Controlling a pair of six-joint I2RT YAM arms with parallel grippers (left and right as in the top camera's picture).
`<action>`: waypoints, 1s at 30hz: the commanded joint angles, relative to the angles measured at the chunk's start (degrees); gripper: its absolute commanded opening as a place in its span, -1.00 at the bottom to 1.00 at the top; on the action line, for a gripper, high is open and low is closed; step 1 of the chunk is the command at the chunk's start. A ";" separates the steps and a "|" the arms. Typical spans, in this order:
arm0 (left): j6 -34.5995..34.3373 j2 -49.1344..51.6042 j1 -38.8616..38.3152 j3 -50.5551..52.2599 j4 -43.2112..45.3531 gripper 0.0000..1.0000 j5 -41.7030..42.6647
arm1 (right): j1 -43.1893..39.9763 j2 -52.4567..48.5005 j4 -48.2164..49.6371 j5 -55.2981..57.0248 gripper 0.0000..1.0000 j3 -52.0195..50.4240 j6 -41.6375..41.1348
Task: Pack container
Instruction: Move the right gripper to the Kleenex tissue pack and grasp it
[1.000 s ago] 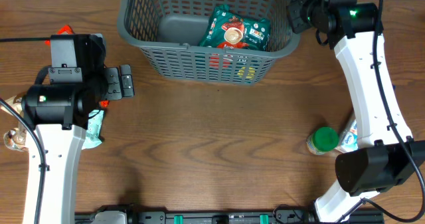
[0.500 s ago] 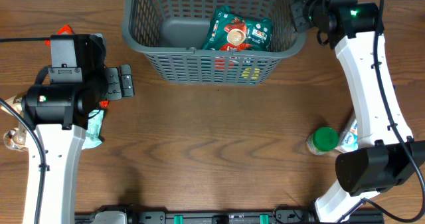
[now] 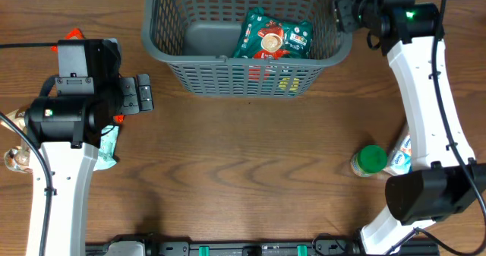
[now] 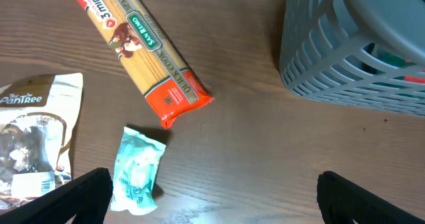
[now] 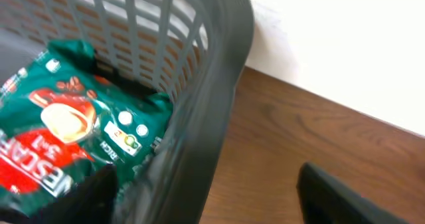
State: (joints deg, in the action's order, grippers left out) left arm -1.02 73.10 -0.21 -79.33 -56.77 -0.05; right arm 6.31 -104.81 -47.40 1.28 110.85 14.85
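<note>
The dark grey slatted container (image 3: 228,75) stands at the table's far edge, middle, with a green coffee-mix bag (image 3: 273,37) lying inside. My right gripper (image 3: 344,13) is open at its right rim. In the right wrist view the rim (image 5: 206,131) runs between the jaws of the right gripper (image 5: 212,204): one finger sits inside next to the bag (image 5: 60,131), the other outside over the table. My left gripper (image 3: 142,93) hangs open and empty over the left of the table. In its wrist view the left gripper (image 4: 216,201) is above bare wood.
A spaghetti packet (image 4: 143,51), a small teal packet (image 4: 136,172) and a clear snack bag (image 4: 30,141) lie at the left. A green-lidded jar (image 3: 370,161) and a white-blue packet (image 3: 400,156) lie at the right beside my right arm.
The container has shifted right and straightened. My right gripper, shut on its rim before, now stands open. The left arm is still.
</note>
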 commanded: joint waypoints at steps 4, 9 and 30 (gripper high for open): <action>1.01 0.33 0.26 -0.72 -0.20 0.97 -0.63 | 0.35 6.93 0.15 -2.12 0.98 0.85 -4.22; 1.01 0.33 0.26 -0.72 -0.20 0.97 -0.66 | -5.66 13.38 -4.55 5.90 0.98 0.85 -20.52; 1.01 0.33 0.26 -0.72 -0.17 0.97 -0.63 | -46.86 23.80 -41.22 4.92 0.98 -9.35 -31.30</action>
State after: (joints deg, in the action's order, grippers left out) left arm -1.02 73.10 -0.21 -79.33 -56.77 -0.25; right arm -38.50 -80.36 -89.17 7.18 105.60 -18.72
